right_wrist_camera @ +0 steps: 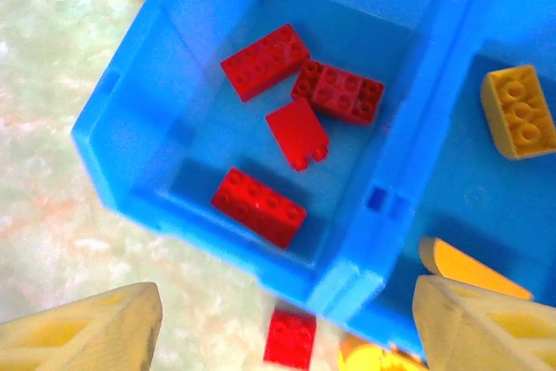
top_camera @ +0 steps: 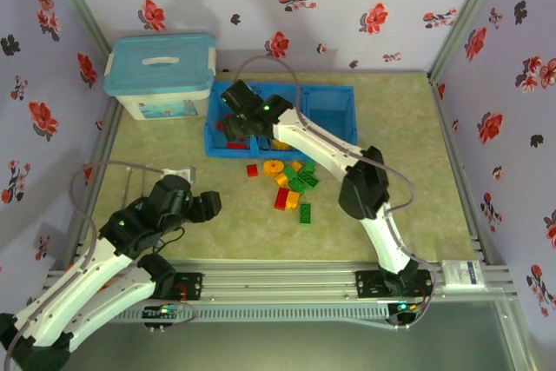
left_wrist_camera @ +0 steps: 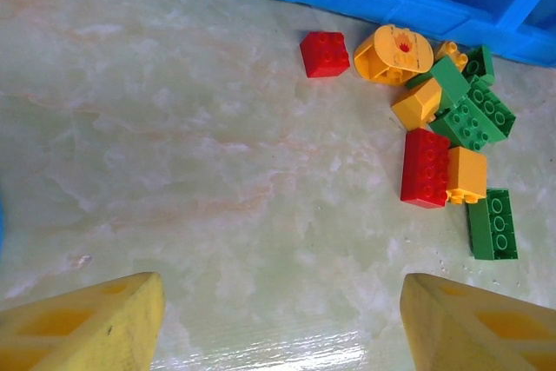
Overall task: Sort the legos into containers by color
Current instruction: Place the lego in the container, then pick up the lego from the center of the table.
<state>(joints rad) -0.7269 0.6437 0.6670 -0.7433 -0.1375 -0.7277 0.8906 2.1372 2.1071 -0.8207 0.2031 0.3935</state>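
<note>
Right wrist: four red legos (right_wrist_camera: 300, 132) lie in the left compartment (right_wrist_camera: 130, 149).
Right gripper (right_wrist_camera: 287, 323) spread, empty; mixed pile (top_camera: 291, 187) on the table (top_camera: 391, 128) unsorted.

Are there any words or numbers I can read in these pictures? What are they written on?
Nothing here can be read.
Sticker on the white box: bluish picture, any words too blurred to read.
White label on the metal rail: print too small to read.
Red legos: no letters visible on the studs.
</note>
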